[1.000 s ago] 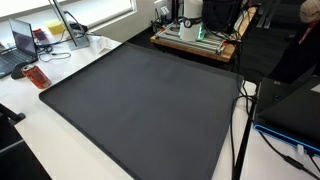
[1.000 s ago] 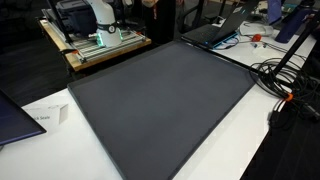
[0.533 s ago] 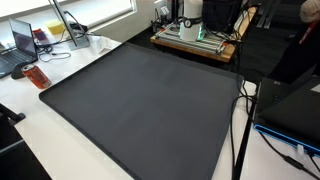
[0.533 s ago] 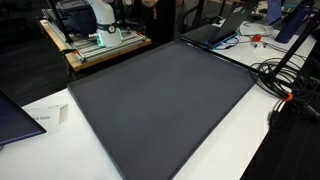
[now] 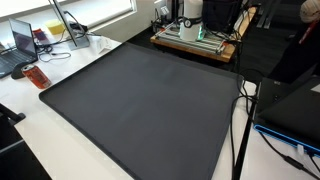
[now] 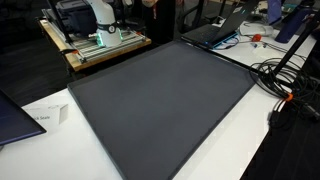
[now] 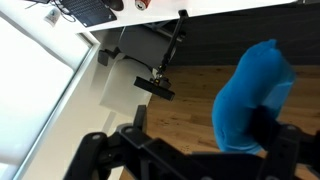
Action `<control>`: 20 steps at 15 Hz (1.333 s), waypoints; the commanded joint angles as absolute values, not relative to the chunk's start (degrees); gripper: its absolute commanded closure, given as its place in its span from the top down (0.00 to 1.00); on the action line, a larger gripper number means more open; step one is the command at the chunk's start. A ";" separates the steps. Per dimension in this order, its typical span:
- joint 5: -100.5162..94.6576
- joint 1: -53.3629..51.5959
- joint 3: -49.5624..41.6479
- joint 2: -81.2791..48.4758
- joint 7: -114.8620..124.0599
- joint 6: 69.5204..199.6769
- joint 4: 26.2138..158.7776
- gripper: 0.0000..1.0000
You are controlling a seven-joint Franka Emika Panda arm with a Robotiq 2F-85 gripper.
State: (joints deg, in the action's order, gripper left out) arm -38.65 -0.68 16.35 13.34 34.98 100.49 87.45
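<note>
Blue cloth-like lump [image 7: 255, 90] sits against one finger of the tool [image 7: 185, 158], whose jaws are spread wide and grip nothing; best to back straight off without snagging it.

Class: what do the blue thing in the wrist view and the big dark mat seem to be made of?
Blue thing: probably soft cloth, matte, with rounded folds and no shine. Dark mat: perhaps rubber or foam, dull charcoal, flat, thin-edged; the look leaves it open.
</note>
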 commanded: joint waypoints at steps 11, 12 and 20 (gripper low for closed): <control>-24.04 -2.09 10.35 8.64 26.87 98.09 81.34 1.00; -26.50 -1.99 11.08 8.97 29.12 97.90 83.00 1.00; -25.77 -2.03 10.76 8.95 28.35 97.92 82.81 1.00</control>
